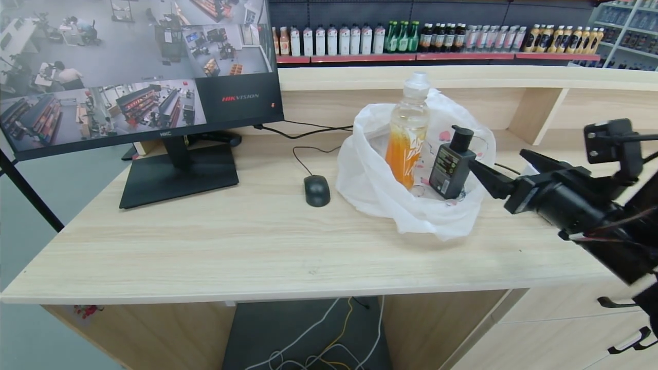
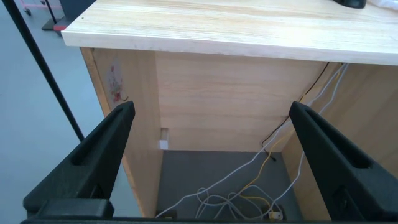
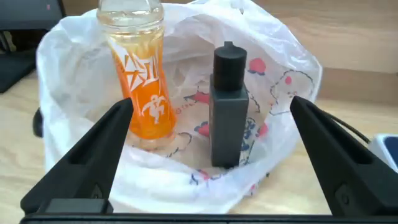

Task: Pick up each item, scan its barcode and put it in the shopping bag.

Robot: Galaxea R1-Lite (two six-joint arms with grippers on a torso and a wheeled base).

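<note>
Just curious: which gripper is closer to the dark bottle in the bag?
Right. The right gripper is up in the air, well short of the dark bottle; the left gripper is raised before the desk.

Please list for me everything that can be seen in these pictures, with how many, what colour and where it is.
shopping bag: one, white, open, on the counter right of centre
drink bottle: one, clear with orange label, upright in the bag
dark bottle: one, dark with black cap, upright in the bag, to the right of the drink bottle
mouse: one, black, on the counter left of the bag
monitor: one, black, back left of the counter
counter: one, light wood
cables: several, white and yellow, on the floor under the counter
shelf bottles: many, mixed colours, on the shelf behind
left gripper: one, black, open, raised in front of the counter
right gripper: one, black, open, up in the air, short of the bag
</note>
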